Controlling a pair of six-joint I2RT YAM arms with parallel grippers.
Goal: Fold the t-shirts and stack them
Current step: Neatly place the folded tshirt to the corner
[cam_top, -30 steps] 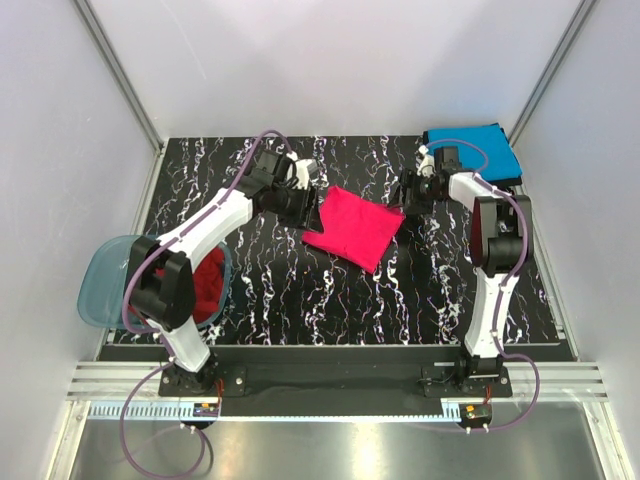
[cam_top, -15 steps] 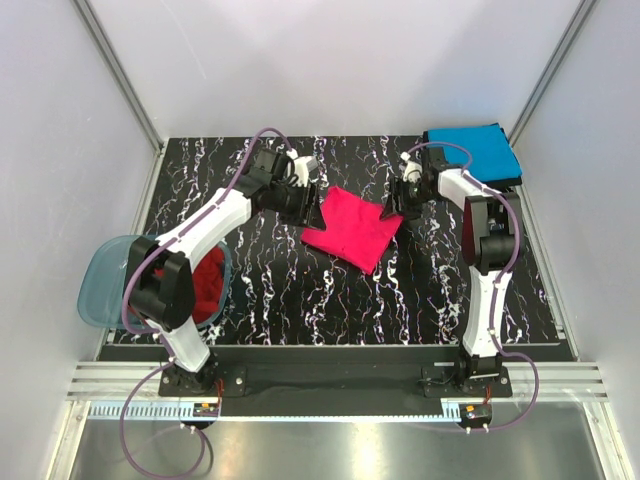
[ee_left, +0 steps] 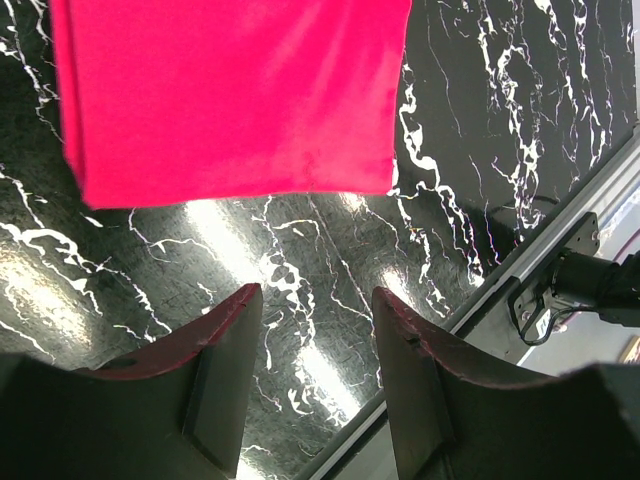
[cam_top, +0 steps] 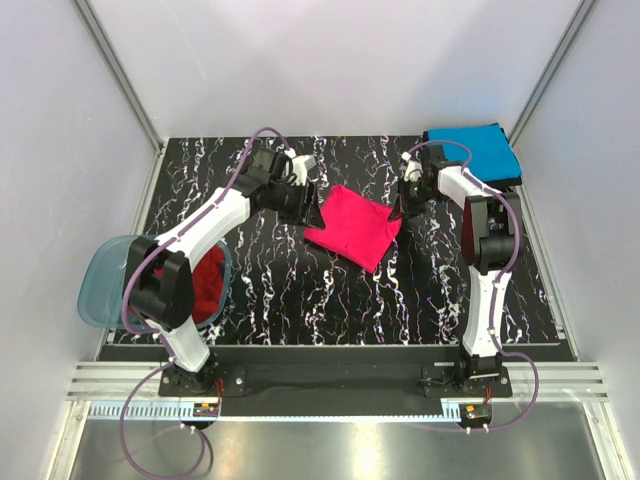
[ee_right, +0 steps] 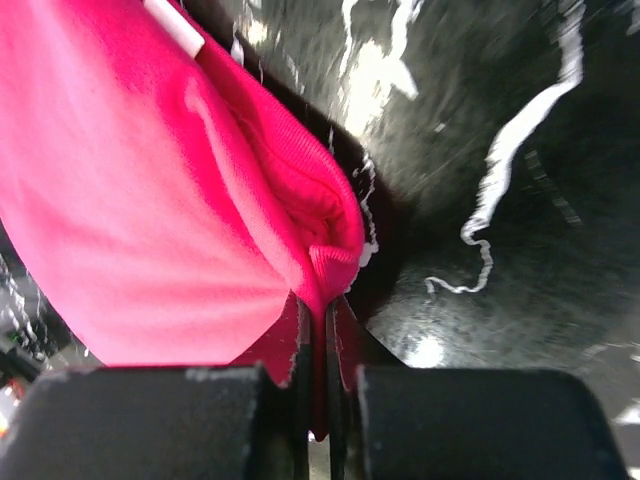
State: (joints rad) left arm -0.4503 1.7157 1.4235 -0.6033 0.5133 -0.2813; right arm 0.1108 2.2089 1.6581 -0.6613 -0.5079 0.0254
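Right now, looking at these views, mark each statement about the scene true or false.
1. The right end effector is shut on the pink shirt. True.
2. The left end effector grips the pink shirt. False: it is open and empty, short of the shirt.
3. The blue shirt lies in the tub. False: it lies at the table's far right corner; the tub holds a red shirt.
4. The tub sits at the table's left edge. True.
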